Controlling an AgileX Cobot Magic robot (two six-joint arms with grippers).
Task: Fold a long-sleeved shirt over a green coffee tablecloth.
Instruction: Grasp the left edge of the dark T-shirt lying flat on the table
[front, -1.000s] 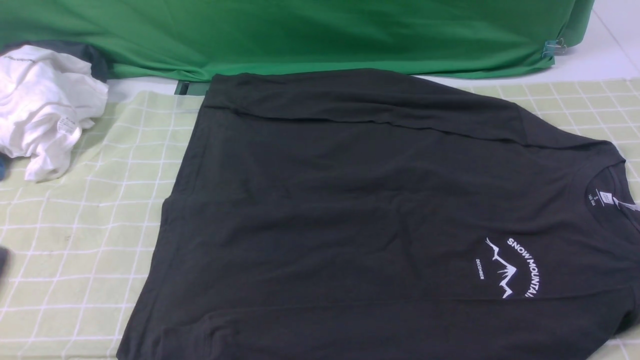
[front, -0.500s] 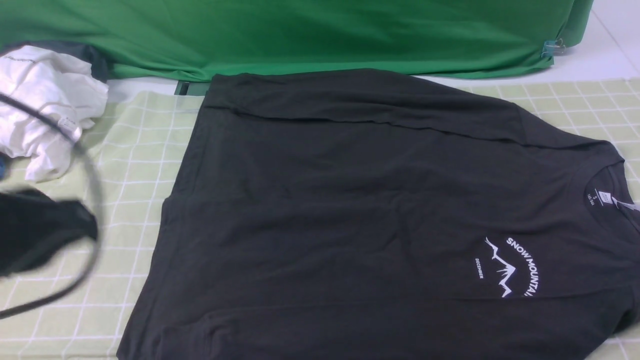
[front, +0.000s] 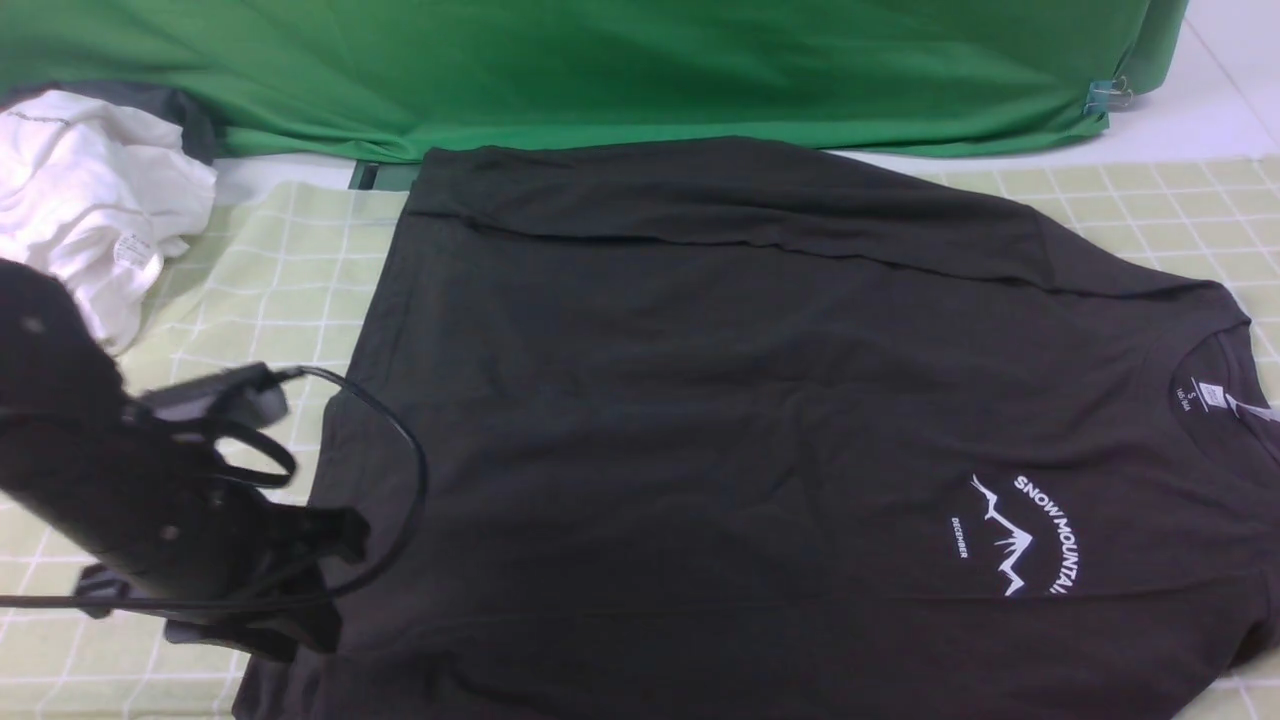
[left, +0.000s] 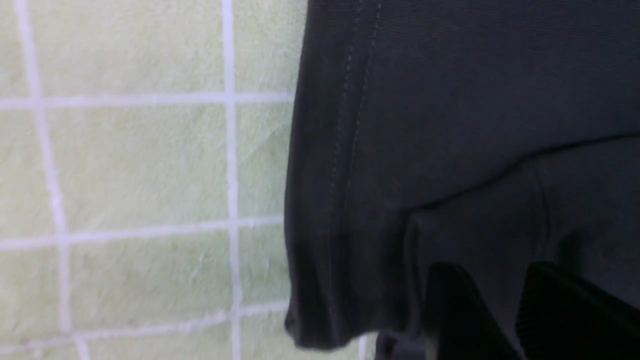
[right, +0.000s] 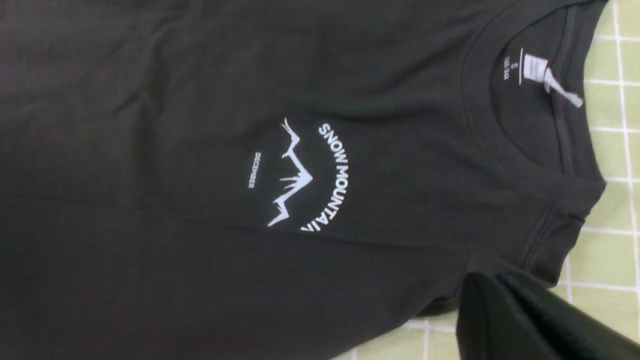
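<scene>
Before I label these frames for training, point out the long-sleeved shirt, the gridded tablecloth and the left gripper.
long-sleeved shirt (front: 700, 400): front view, mid-body fabric.
green coffee tablecloth (front: 270, 260): front view, bare grid squares.
left gripper (left: 495, 280): left wrist view, between fingertips.

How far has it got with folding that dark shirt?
Roughly midway, I'd judge. Done: the long-sleeved shirt lies flat on the tablecloth, both sleeves seemingly folded across its body. In hand: the left pincer hovers open over the hem corner; the right pincer is shut near the shoulder. Left: folding the body over; neither pincer seems to grip cloth yet.
</scene>
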